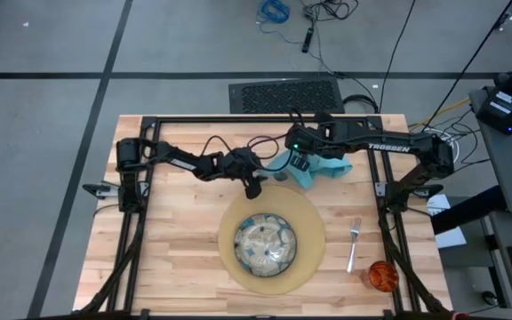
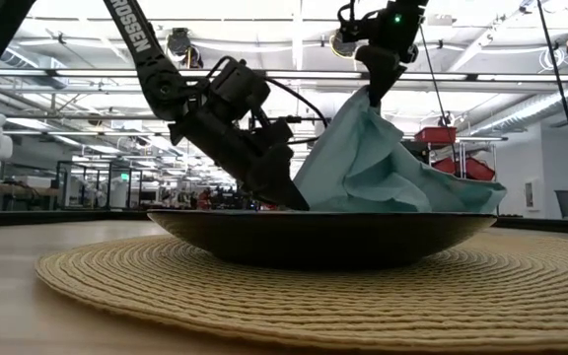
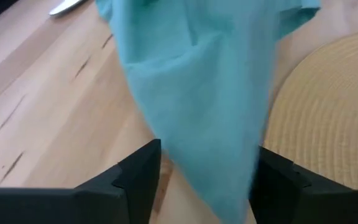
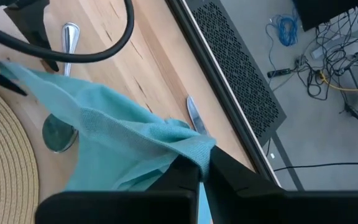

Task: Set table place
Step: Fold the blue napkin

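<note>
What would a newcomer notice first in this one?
The teal napkin, pinched at one corner by the right end effector and hanging above the table's far side. The left end effector is open, its fingers either side of the napkin's lower tip. Nearer, a patterned plate sits on a round mat.

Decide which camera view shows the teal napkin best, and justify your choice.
The low view: the teal napkin hangs full length from the right gripper, draping behind the plate. The high view shows a small crumpled patch, the left wrist view a blurred corner between that arm's open fingers, the right wrist view most of the napkin.
</note>
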### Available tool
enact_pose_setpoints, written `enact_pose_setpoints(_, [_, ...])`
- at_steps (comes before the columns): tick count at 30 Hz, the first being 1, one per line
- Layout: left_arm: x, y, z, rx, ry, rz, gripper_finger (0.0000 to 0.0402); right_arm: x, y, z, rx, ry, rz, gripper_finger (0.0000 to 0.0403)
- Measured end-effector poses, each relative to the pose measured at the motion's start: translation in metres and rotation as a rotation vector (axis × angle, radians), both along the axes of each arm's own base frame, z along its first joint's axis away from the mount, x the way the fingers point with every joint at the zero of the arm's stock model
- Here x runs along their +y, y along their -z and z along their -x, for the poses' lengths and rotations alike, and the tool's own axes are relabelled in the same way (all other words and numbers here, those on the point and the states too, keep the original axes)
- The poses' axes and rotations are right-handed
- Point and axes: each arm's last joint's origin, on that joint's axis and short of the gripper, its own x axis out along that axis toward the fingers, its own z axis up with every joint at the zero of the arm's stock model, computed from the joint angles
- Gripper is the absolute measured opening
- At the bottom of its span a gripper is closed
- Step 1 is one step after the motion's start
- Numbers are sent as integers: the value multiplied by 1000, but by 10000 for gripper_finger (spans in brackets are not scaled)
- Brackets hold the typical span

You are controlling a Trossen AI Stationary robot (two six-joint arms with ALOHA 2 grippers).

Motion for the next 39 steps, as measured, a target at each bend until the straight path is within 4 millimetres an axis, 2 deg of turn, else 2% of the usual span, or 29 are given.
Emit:
enact_pose_setpoints(10, [8, 0, 2, 4, -22, -4, 93, 0, -3, 2, -10, 1, 1, 0])
enact_pose_setpoints(21, [8, 1, 3, 11, -20, 0, 74, 3, -18, 15, -73, 15, 11, 0])
enact_pose_setpoints(26, [7, 1, 3, 20, 9, -36, 9, 3, -18, 15, -75, 23, 0, 0])
enact_pose_setpoints(35, [5, 1, 4, 62, 25, -104, 0, 4, -17, 17, -58, 25, -24, 0])
enact_pose_setpoints(39, [6, -10, 9, 90, 10, -160, 0, 5, -15, 21, -28, 43, -37, 0])
